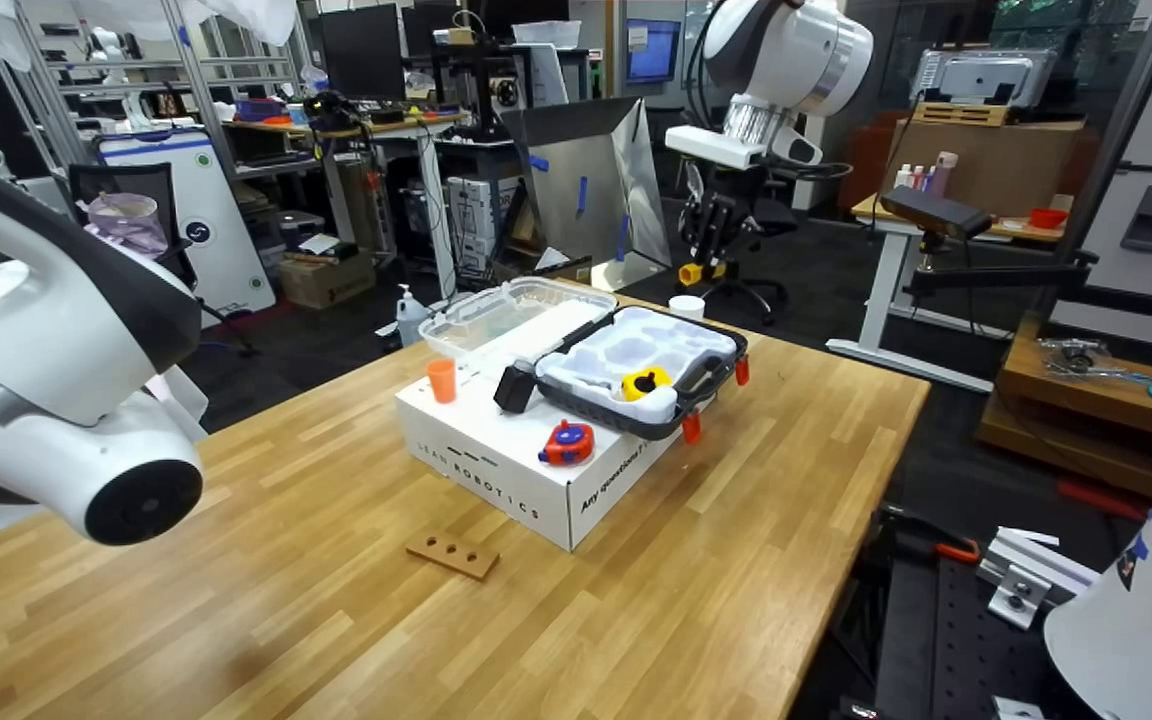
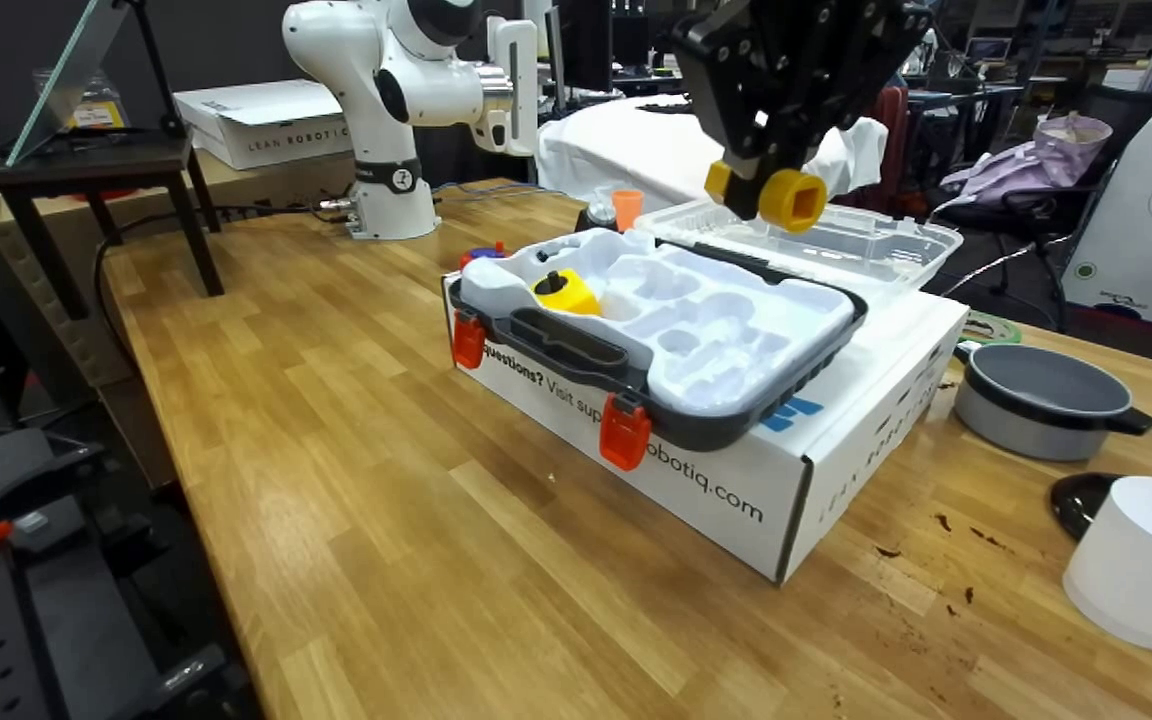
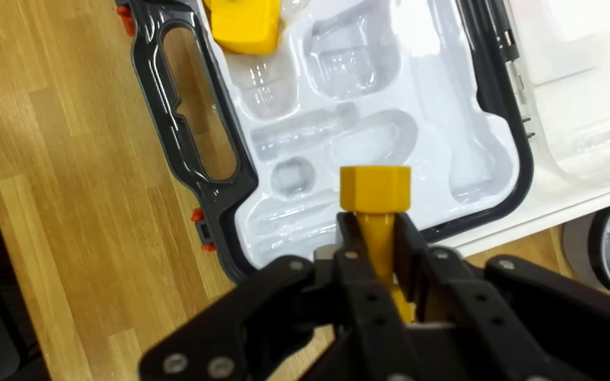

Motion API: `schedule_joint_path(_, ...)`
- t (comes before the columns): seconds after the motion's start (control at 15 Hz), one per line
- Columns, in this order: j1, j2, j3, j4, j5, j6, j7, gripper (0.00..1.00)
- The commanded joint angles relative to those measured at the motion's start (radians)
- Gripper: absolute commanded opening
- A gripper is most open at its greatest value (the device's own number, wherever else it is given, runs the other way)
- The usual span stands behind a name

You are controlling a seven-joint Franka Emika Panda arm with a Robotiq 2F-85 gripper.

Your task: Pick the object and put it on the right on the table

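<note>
Claw point(image 3: 374, 222) grips yellow peg point(image 3: 375, 189); box point(image 1: 511, 475): "LEAN ROBOTICS".

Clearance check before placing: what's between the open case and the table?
The white box, in both exterior views. The case's handle overhangs it; the wrist view shows table through the handle opening.

Yellow-orange peg point(image 3: 377, 227), hexagonal end, clamped above wooden table point(image 1: 656, 590)

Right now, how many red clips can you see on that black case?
2, at either end of the handle: one red clip nearer the yellow piece inside, the other red clip farther away.
</note>
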Motion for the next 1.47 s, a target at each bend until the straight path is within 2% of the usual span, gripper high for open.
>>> schedule_joint_path(0.0,-0.006,0.000,0.005,0.003,-0.002,-0.002,0.002,0.19)
schedule_joint_path(0.13,-0.006,0.000,0.005,0.003,-0.002,-0.002,0.002,0.19)
schedule_joint_path(0.2,-0.006,0.000,0.005,0.003,-0.002,-0.002,0.002,0.05)
schedule_joint_path(0.33,-0.005,0.028,0.004,0.025,0.004,0.005,0.036,0.05)
schedule_joint_path(0.47,-0.013,0.079,-0.001,0.072,0.044,0.009,0.125,0.05)
schedule_joint_path(1.0,-0.086,0.315,-0.037,0.277,0.134,0.088,0.429,0.05)
schedule_joint_path(1.4,-0.114,0.402,-0.076,0.305,0.105,0.205,0.675,0.05)
